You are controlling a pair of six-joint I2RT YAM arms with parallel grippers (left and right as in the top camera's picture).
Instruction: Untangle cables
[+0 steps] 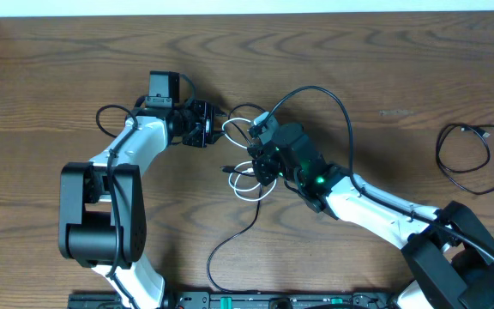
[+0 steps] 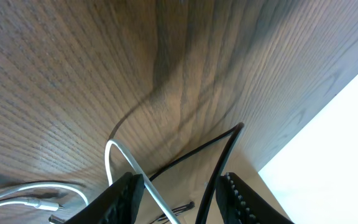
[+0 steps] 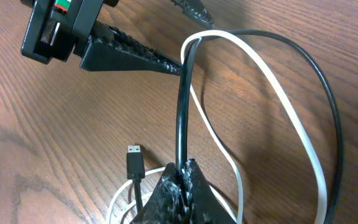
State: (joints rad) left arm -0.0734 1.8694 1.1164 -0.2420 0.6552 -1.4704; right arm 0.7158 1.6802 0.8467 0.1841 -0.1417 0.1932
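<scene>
- Pinching the black cable (image 3: 328,112) near the middle of the table (image 3: 42,155), the right end effector (image 3: 182,171) is seen closed tight, with the cord rising straight up from its fingertips.
- The left end effector (image 2: 180,180) is held partly apart. The white cable (image 2: 114,155) and the black one pass between its fingers (image 2: 126,196), and no clamping is visible.
- Both cables are arched together into one raised loop. Further white coils are left lying on the table below, just beside a black USB plug (image 3: 134,160).
- A coiled black cord (image 1: 466,159) is seen well apart, on the right side of the table.
- The cables are judged light, thin and limp. Little force should be needed, but a smooth jacket may slip through a loose grip.
- A hold is best taken on a free stretch of cord just beside the crossing, never on the plugs, which could snag in a loop.
- A sideways pull is preferred, since a hard tug could tighten the tangle.
</scene>
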